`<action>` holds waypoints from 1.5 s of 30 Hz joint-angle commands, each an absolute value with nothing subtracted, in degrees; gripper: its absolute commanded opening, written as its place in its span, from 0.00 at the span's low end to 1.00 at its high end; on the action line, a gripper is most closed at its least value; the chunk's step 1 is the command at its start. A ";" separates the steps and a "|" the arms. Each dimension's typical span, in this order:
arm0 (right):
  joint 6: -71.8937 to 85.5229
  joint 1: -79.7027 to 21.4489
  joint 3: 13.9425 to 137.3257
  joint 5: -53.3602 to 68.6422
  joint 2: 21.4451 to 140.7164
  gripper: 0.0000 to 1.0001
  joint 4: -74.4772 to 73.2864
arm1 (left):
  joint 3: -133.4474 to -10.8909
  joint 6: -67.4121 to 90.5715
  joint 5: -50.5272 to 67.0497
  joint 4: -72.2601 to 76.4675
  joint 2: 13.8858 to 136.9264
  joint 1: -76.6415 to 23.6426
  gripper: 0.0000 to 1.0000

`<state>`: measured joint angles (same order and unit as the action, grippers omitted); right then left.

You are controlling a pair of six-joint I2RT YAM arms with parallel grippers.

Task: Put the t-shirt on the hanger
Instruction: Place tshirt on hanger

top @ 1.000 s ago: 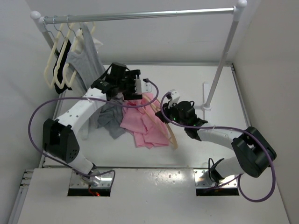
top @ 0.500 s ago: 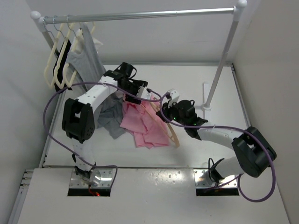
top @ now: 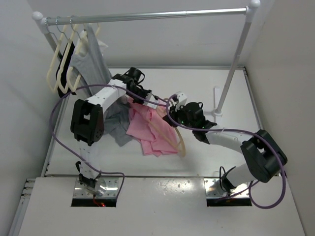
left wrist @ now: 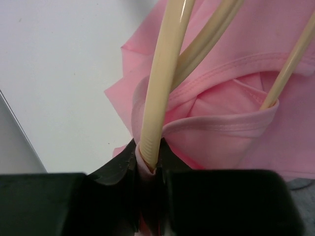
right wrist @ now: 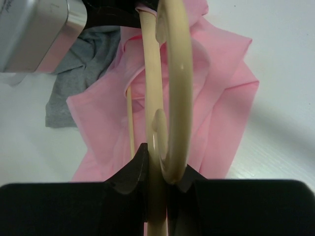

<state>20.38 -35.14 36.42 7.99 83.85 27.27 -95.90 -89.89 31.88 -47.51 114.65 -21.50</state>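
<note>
The light pink t-shirt (top: 147, 132) lies crumpled mid-table, with the peach-tan hanger (top: 180, 143) across it. My left gripper (top: 150, 102) is at the shirt's far edge. In the left wrist view it (left wrist: 149, 167) is shut on a fold of the t-shirt (left wrist: 236, 108) wrapped round the end of a hanger (left wrist: 160, 88) arm; the collar hem loops over that arm. My right gripper (top: 173, 117) is shut on the hanger's neck. The right wrist view shows its jaws (right wrist: 160, 172) clamping the hanger (right wrist: 147, 73) beside the hook, with the t-shirt (right wrist: 216, 98) beneath.
A grey garment (top: 117, 129) lies on the table left of the t-shirt. The clothes rail (top: 147, 16) spans the back, carrying cream hangers (top: 61, 66) and a grey sleeveless top (top: 88, 56) at its left end. Its right post (top: 231, 73) stands close to the right arm.
My left gripper has come down and right to the hanger's far end and closed there on fabric and hanger arm. The right gripper has kept its hold, shifting slightly left.
</note>
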 commanded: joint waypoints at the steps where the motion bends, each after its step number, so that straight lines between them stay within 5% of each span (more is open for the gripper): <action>1: 18.46 -35.51 40.69 8.00 85.16 0.00 31.46 | -98.00 -90.87 39.81 -55.53 113.03 -21.45 0.02; 8: 17.93 -35.51 43.24 8.00 86.84 0.00 30.32 | -101.51 -98.61 42.88 -71.53 112.50 -21.45 0.15; 18: 16.88 -35.51 44.82 7.47 87.36 0.00 30.32 | -102.74 -95.90 46.05 -72.69 112.50 -23.90 0.30; 27: 15.65 -36.04 45.00 6.94 86.57 0.00 30.41 | -100.47 -93.43 36.93 -72.52 112.50 -25.14 0.19; 38: 14.15 -36.04 44.30 6.95 85.00 0.00 31.90 | -100.37 -82.36 38.06 -65.38 115.92 -26.37 0.47; 41: 14.15 -36.04 43.77 6.94 84.99 0.00 31.90 | -102.21 -82.35 37.44 -68.55 117.42 -25.85 0.42; 45: 14.15 -36.04 44.38 6.94 84.99 0.00 32.43 | -102.22 -81.66 37.44 -68.55 117.95 -25.84 0.03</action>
